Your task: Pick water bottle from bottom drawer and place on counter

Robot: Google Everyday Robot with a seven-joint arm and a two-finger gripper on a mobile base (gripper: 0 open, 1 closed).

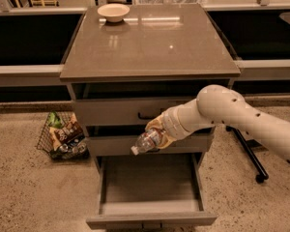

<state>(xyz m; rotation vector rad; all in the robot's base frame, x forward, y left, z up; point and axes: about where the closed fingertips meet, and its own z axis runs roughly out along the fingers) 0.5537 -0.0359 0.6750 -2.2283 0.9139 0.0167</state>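
My gripper is shut on the water bottle, a small clear bottle tilted with its pale cap pointing down-left. I hold it in the air in front of the middle drawer, above the open bottom drawer, whose grey floor is bare. The counter, a glossy grey-brown slab, lies above and behind the bottle. My white arm comes in from the right.
A shallow cream bowl stands at the counter's far left corner. A wire basket of snack bags sits on the speckled floor left of the cabinet. A black chair base stands at the right.
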